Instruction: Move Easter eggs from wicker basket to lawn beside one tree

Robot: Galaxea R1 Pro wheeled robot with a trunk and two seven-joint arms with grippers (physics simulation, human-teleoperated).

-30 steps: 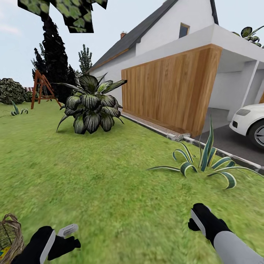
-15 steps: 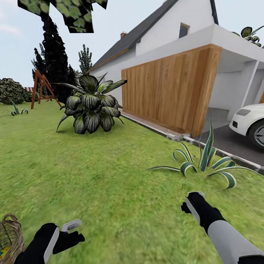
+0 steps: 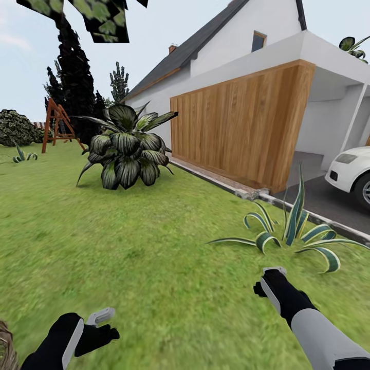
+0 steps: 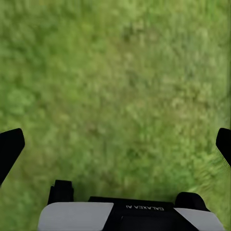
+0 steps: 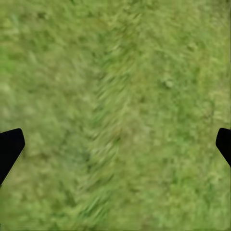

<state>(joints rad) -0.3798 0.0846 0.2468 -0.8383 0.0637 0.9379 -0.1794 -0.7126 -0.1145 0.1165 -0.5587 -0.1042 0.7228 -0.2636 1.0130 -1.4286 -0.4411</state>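
A sliver of the brown wicker basket shows at the bottom left edge of the head view; the Easter eggs are out of view. My left gripper hovers low over the lawn just right of the basket, and my right gripper is held out over the grass at lower right. In the left wrist view the gripper is open, its black fingertips spread wide over bare grass. The right gripper stands open the same way. Dark leaves of a tree canopy hang at top left; its trunk is out of view.
A big broad-leaved shrub stands mid-lawn ahead. A striped spiky plant grows to the right by the kerb, with a white car and the house's wooden wall beyond. A black conifer and a wooden frame stand far left.
The right arm reached forward over the grass and the left gripper crept a little right. I then moved forward slightly, so the basket slid almost off the left edge.
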